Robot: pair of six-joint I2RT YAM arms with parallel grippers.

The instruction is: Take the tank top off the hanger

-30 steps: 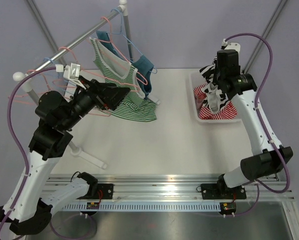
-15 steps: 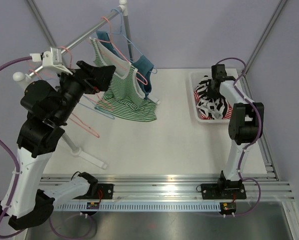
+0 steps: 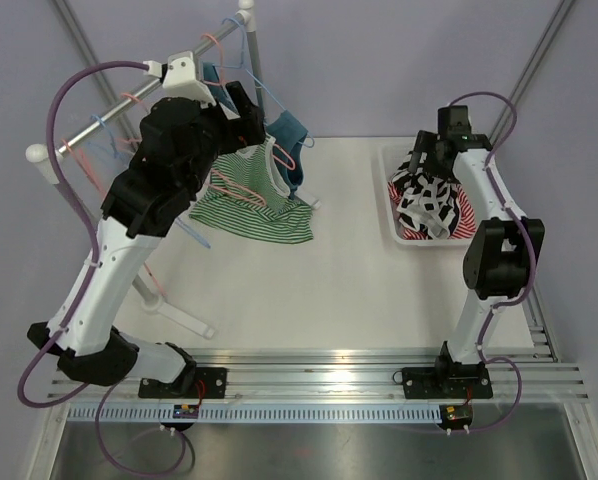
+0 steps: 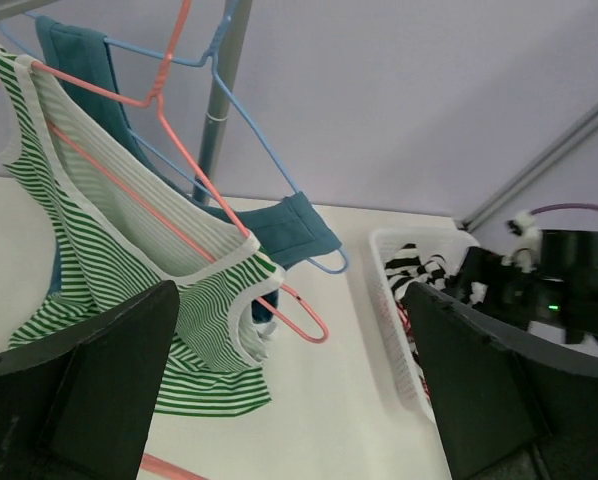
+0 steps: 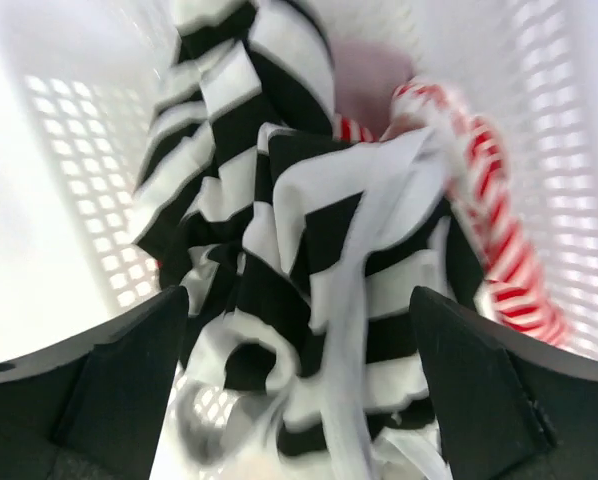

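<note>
A white basket (image 3: 388, 190) stands at the table's far right edge; in it lies a crumpled black-and-white garment (image 5: 279, 250) on top, with a red-and-white garment (image 5: 494, 210) beneath and to one side of it; the right gripper (image 5: 299, 295) hangs just above this heap with its fingers spread wide, nothing between them.

The green-striped tank top (image 4: 109, 260) hangs on a pink hanger (image 4: 184, 160) from the rail (image 3: 129, 95) of a clothes rack at the far left; it sits tilted, one strap up on the hanger's high shoulder, the other near the low end, where the hanger's bent corner pokes out; the hem trails down to the table. The left gripper (image 4: 291, 288) is raised beside the rail, close to the tank top's upper part, fingers spread apart and gripping nothing; in the overhead view the arm hides the top of the shirt. Just behind hangs a blue hanger (image 4: 264, 150) carrying a teal garment (image 4: 284, 228); more pink and blue hangers (image 3: 119, 105) crowd the rail further left, partly behind the arm. The rack's upright post (image 3: 247, 40) rises at the back, topped by a white knob.

The table (image 3: 329, 280) is plain white; the walls (image 3: 379, 60) behind are pale violet, with slanted metal bars (image 3: 534, 70) in the corners; a grooved metal strip (image 3: 339, 365) at the near edge carries the arm bases.
</note>
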